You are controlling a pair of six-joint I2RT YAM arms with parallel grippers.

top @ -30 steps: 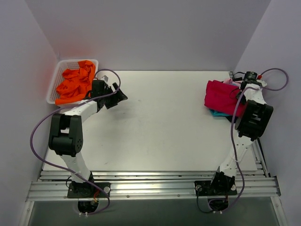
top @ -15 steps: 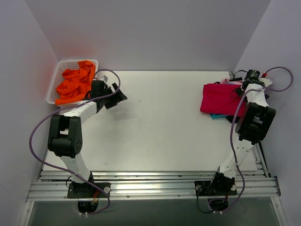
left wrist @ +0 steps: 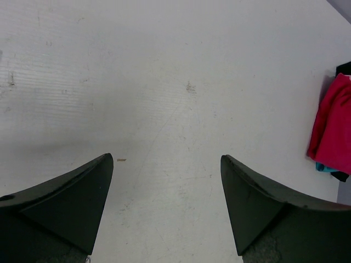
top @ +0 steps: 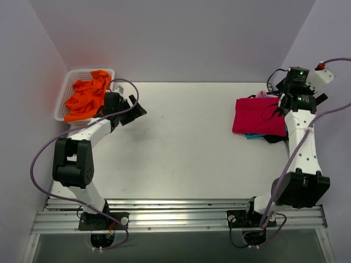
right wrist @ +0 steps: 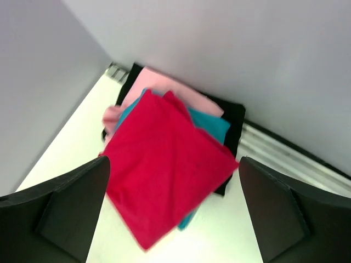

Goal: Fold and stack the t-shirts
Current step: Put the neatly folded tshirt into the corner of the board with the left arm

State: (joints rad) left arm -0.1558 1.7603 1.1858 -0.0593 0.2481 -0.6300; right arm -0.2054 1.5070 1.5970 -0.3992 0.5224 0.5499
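I had both claws standing wide open with nothing in either. The left gripper point(left wrist: 167, 159) hung over the bare table point(top: 192, 148) in the upper left of the overhead view, its two dark fingers spread with only white surface showing between them. Just beside it, toward the corner, sat the white basket point(top: 82, 73) with the orange shirt point(top: 88, 97) heaped inside. The right gripper point(right wrist: 174, 159) hovered above the stack at the upper right of the overhead view, fingers parted. In its own camera I could see no contact with the cloth. The red shirt point(right wrist: 164, 170) lay folded on top, roughly square and turned corner-on to the wall point(right wrist: 247, 55). Under it the teal shirt point(right wrist: 211, 127) stuck out along the upper right edge and again at the lower corner. The pink shirt point(right wrist: 175, 86) showed behind that. The black shirt point(right wrist: 235, 116) lay at the bottom, its edge close to the wall. The pile sat tight against the right edge of the table. Between basket and stack the whole middle of the table lay open, from the back wall point(top: 175, 44) at the top of the frame down to the metal rails point(top: 181, 211) at the bottom.
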